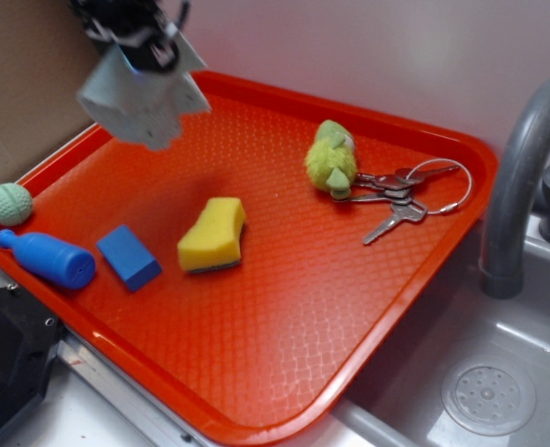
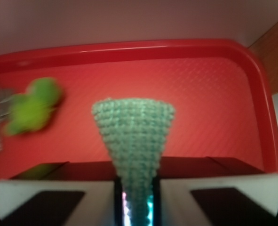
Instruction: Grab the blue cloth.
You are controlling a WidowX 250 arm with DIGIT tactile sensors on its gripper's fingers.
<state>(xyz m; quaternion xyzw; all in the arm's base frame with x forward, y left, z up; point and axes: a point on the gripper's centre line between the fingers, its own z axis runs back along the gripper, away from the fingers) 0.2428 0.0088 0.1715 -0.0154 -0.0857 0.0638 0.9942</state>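
Gripper (image 1: 144,48) is clamped on the cloth (image 1: 144,102), which dangles straight below it, well clear of the tray (image 1: 368,307).

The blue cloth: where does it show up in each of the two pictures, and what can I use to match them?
Exterior: the blue cloth hangs at the top left, pinched in the gripper, lifted above the red tray.
Wrist: it fills the lower middle, fanning out from between the gripper's closed fingers.
Shared landmark: the green plush toy, near the tray's far edge in the exterior view, blurred at the left in the wrist view.
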